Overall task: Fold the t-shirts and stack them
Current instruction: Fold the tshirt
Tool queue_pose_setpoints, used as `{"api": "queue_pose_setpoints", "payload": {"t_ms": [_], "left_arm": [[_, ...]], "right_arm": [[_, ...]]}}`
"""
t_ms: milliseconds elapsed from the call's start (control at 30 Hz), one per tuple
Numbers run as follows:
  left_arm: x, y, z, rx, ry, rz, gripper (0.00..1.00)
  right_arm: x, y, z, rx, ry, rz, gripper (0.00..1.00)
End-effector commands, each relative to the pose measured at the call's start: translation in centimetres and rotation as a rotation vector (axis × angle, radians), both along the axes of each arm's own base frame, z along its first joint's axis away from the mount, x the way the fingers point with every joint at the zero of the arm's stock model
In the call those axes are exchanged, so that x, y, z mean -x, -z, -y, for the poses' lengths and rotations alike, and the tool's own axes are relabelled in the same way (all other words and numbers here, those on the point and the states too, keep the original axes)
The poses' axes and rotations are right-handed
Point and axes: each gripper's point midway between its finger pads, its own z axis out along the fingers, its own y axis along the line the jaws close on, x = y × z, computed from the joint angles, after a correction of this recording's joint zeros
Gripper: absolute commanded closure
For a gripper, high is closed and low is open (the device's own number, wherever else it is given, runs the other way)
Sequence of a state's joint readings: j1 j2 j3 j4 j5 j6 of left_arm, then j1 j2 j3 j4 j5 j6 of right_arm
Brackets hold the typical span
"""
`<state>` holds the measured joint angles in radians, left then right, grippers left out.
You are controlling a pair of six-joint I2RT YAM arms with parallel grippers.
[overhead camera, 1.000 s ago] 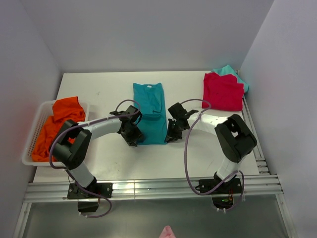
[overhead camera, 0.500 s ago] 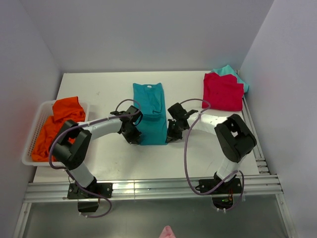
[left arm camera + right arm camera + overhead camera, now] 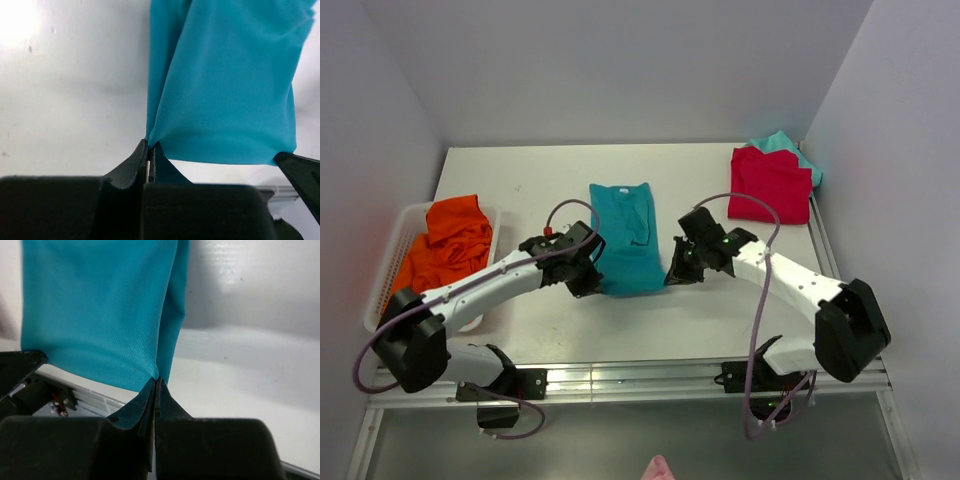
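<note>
Left pincer (image 3: 149, 151) and right pincer (image 3: 156, 383) clamp the teal shirt's (image 3: 625, 245) hem mid-fold; red shirt (image 3: 770, 186) looks stacked, orange shirt (image 3: 442, 250) unfolded.

Left gripper (image 3: 590, 284), right gripper (image 3: 673, 277): pinched closed

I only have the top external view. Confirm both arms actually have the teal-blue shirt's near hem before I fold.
Observer: In the left wrist view, the left gripper is shut on the near left corner of the teal-blue t-shirt, with the cloth pinched right at the tips.
Operator: Now check the right one.
Observer: In the right wrist view, the right gripper is shut on the other near corner, with only a thin bit of cloth between its fingers.
Operator: Tell me how the hem sits between them.
Observer: It runs nearly straight from corner to corner without a sag, and the table shows beneath it.
</note>
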<state>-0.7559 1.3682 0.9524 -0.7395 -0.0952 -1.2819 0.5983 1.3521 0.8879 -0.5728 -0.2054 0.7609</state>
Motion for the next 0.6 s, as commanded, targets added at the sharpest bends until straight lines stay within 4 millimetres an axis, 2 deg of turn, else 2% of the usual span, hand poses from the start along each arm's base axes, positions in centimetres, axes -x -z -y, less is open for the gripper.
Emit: {"api": "queue_pose_setpoints", "payload": {"t_ms": [0,133,333,467,567], "left_arm": [[2.3,-0.4,-2.7,-0.070,-0.068,-0.034,1.00],[4.2,-2.3,-2.6,-0.014,-0.100,-0.047,1.00],[5.9,-4.2,-2.7,0.041,-0.131,-0.065,1.00],[6.0,-5.6,-2.7,0.068,-0.145,-0.054,1.00],[5.5,-6.7,-2.2,0.081,-0.144,-0.034,1.00]], "right_arm": [[2.0,-0.8,2.5,0.072,0.024,-0.014,1.00],[3.3,-2.6,3.4,0.058,0.034,0.003,1.00],[5.2,-3.8,4.6,0.056,0.035,-0.007,1.00],[5.9,-4.4,4.8,0.046,0.028,-0.021,1.00],[5.4,-5.3,4.6,0.049,0.031,-0.009,1.00]]}}
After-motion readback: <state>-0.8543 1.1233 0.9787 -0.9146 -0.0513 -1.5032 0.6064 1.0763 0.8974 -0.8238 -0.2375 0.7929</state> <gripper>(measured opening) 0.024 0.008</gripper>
